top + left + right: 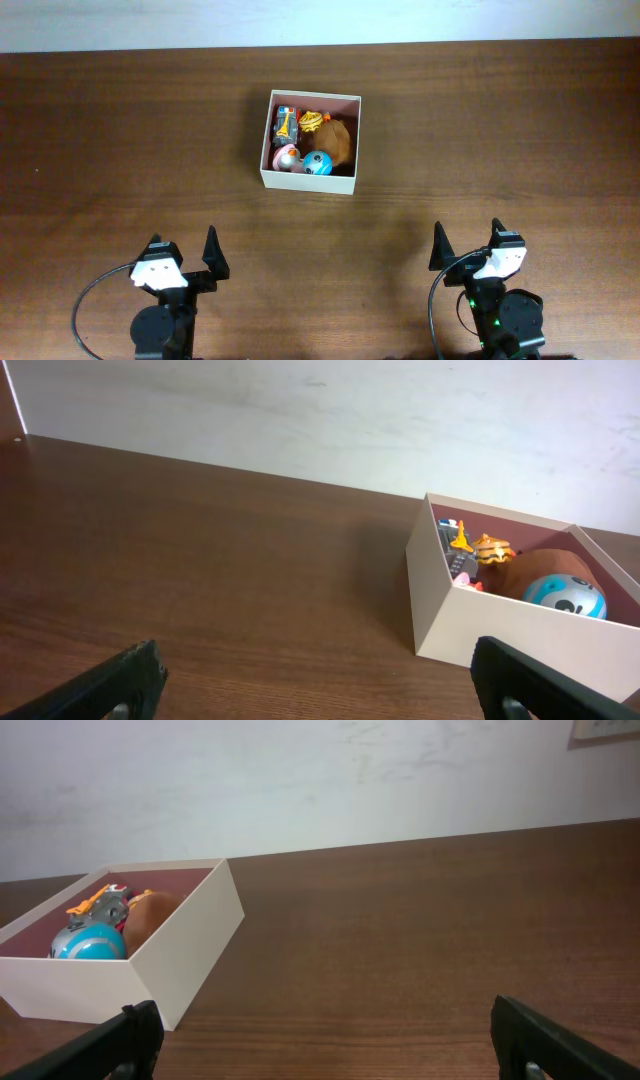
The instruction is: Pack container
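Container (308, 181) sits on the tabletop (120, 130) toward its far edge, small toys (310, 145) inside. It looks light, with thin cardboard walls that would crush easily, so pinch one side wall gently. Left pincer (183, 240) and right pincer (468, 232) are well apart from it, both released and empty.

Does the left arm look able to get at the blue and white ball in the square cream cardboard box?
Probably yes: the left gripper is open, nothing stands between it and the lidless box, and the ball lies uncovered.
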